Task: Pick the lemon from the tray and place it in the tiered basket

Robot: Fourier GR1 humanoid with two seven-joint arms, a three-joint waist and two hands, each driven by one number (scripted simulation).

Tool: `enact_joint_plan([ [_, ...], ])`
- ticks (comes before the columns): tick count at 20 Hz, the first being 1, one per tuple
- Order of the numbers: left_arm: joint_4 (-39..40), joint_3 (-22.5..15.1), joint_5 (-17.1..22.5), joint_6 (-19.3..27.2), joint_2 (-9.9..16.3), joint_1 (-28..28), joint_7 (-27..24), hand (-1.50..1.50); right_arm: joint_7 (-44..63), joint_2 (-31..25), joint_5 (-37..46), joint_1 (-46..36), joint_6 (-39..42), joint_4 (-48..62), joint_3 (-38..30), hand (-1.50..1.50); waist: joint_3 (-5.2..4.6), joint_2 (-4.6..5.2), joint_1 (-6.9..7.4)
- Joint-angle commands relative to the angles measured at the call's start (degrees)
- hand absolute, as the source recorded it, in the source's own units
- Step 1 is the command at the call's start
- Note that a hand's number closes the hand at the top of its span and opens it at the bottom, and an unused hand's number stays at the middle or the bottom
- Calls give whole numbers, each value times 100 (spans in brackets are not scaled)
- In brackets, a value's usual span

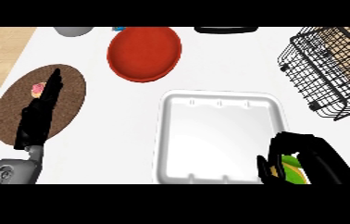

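Observation:
A white tray (176,140) lies at the lower middle of the counter. At its lower right corner my right hand (315,159) is curled round the yellow-green lemon (292,169), which shows only between the fingers and thumb. The black wire tiered basket (321,68) stands at the far right, well above that hand. My left hand (40,112) rests open at the left, fingers straight and pointing up, over a brown round mat (68,98).
A red plate (145,52) sits above the tray. A small pink and yellow item (38,89) lies on the brown mat beside my left hand. A grey object (74,31) and a black object (226,29) sit at the top edge.

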Motion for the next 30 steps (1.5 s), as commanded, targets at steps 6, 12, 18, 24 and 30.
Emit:
enact_joint_plan([
  [6,-27,78,-70,-195,44,-72,46,0,132,-583,-1660,-454,250,-1139,-2696,150,-8,41,121],
  [12,-212,130,-144,-221,-95,143,-71,0,79,-1565,-2010,-1406,947,-62,-3680,150,-9,47,211],
  [18,-123,0,-422,-214,-377,-141,173,0,-165,-1919,-3174,-2139,1623,1254,-4219,150,-7,50,199],
  [24,-207,44,-605,-175,-478,-290,290,0,-1216,-2262,-1480,-2828,1197,2320,-3569,150,-6,67,251],
  [30,109,135,-511,-343,-475,-498,198,0,-2063,-2562,339,-3004,82,3526,-3056,150,-2,114,323],
])
